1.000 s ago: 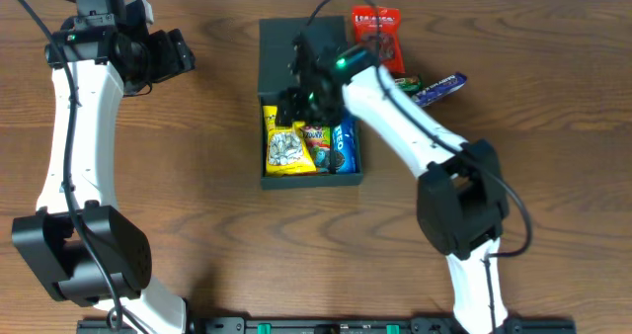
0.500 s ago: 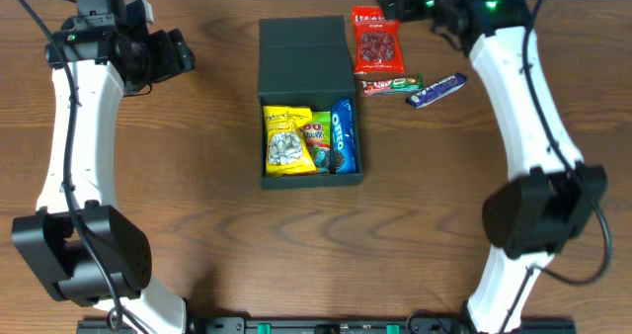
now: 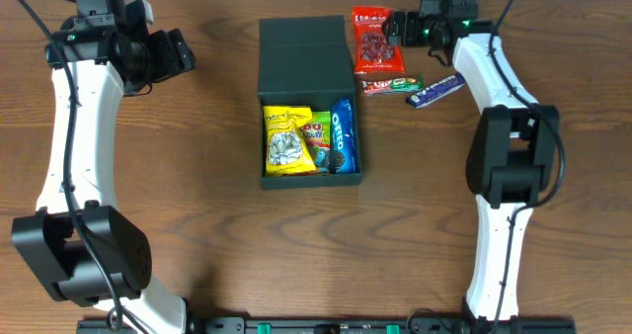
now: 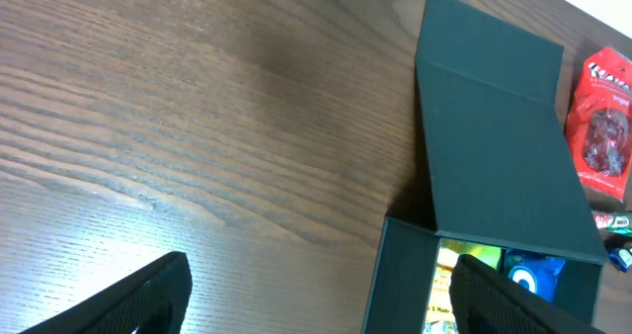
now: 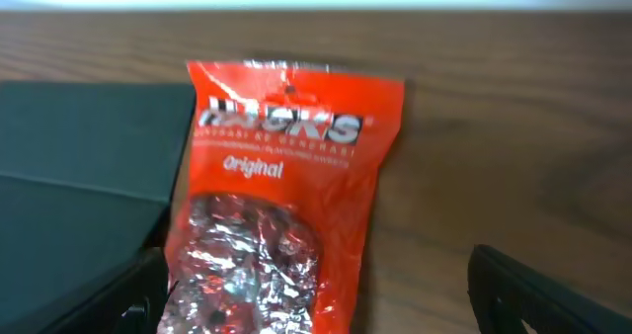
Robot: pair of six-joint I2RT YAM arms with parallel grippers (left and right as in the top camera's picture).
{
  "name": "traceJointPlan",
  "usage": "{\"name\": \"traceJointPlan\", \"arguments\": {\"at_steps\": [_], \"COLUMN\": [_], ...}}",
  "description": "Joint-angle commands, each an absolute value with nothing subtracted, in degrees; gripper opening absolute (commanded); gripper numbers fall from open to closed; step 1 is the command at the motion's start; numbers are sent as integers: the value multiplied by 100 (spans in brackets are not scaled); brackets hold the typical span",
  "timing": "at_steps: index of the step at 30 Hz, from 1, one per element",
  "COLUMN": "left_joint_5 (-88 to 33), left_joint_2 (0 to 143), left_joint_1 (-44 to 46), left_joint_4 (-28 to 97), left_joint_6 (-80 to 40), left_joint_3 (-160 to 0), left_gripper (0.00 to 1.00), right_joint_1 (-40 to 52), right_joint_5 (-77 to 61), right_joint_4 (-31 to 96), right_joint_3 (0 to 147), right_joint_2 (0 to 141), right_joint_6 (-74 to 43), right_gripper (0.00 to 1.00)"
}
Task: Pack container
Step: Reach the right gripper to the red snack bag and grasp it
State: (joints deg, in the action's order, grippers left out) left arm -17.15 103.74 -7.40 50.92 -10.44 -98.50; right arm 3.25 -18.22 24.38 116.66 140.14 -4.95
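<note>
The black container's tray (image 3: 269,181) holds a yellow packet (image 3: 287,144), a small green and orange packet (image 3: 317,138) and a blue Oreo packet (image 3: 342,146). Its flap lid (image 3: 305,47) lies open behind it. A red snack packet (image 3: 375,38) lies flat on the table right of the lid. My right gripper (image 3: 399,28) is open and empty just above it; in the right wrist view the red packet (image 5: 281,215) fills the space between the open fingers (image 5: 553,294). My left gripper (image 3: 180,51) is open and empty over bare table left of the container (image 4: 494,126).
A green bar (image 3: 391,83) and a blue bar (image 3: 436,89) lie on the table right of the container, just in front of the red packet. The table's back edge runs close behind the red packet (image 5: 296,8).
My right arm has left the container's tray and swung to the back right, ending open over the red packet. The Oreo packet stays in the tray. The left arm has not moved.
</note>
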Motion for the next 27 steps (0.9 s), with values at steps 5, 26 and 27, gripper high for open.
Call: {"name": "traceJointPlan", "arguments": {"at_steps": [5,26,27], "left_joint_5": [-1653,-1656,-1656], "left_joint_2": [10412,10412,10412], "left_joint_1": [-746,-746,-746], "left_joint_4": [5094,5076,5076], "left_joint_6": [-1033,-1031,-1031], "left_joint_3": [-9972,-9972,-9972], "left_gripper": [90,91,91], "right_joint_1": [360,609,609], "right_joint_5": [-2276,-2095,-2091], "right_joint_4": [2495,2956,2961], "right_joint_3": [11679,11677,11677], "right_joint_2": [14169,14508,14512], "right_joint_6": [-539,-578,-624], "right_gripper": [95,79,77]}}
